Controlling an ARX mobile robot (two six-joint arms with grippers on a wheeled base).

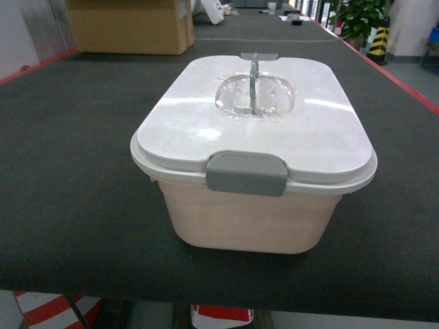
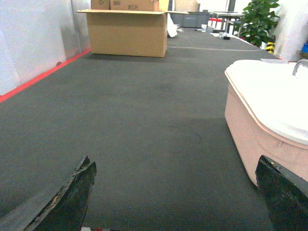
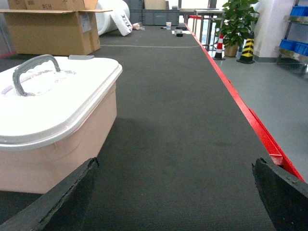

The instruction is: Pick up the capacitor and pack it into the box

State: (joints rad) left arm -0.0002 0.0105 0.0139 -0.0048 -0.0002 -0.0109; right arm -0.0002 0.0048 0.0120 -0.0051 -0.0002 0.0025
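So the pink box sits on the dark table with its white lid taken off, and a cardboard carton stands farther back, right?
Not quite. The white lid is on the pink box, with its grey latch at the front rim; the head view shows it. The rest holds: the box sits on the dark table, and the cardboard carton stands farther back.

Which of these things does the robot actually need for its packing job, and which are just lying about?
For the job:
- pink box, its white lid shut and grey latch closed
- no capacitor in view

Just lying about:
- cardboard carton
- potted plant
- striped bollard
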